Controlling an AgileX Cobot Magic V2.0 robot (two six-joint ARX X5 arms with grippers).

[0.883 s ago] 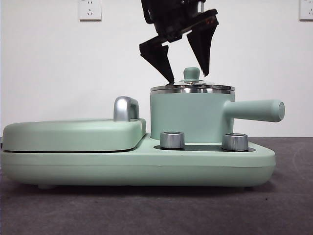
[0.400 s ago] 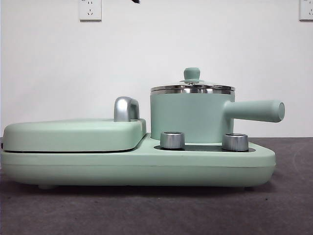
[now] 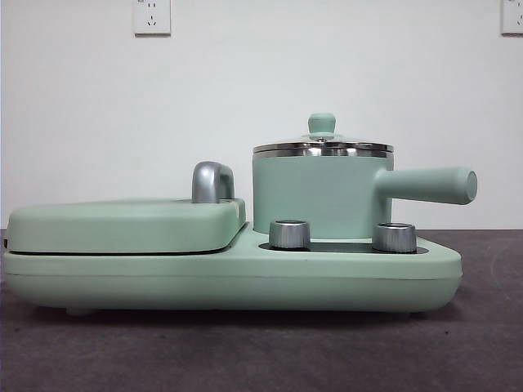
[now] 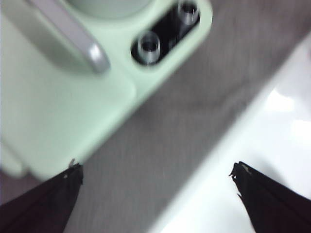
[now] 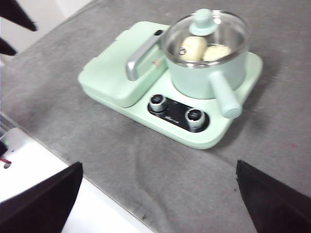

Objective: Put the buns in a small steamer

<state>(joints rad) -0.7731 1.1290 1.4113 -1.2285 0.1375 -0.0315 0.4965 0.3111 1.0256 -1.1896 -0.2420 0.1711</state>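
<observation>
Both buns (image 5: 204, 50) sit inside the small steamer (image 3: 323, 192), glass lid (image 5: 208, 30) on. Left claw (image 4: 155, 174) and right claw (image 5: 158, 187) both spread wide, clear above the tabletop (image 5: 146, 160), gripping nothing.

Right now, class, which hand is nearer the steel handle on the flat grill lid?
Left. The left hand hangs close off the grill's edge, the steel handle large in its view; the right hand sits farther back, seeing the whole cooker.
</observation>
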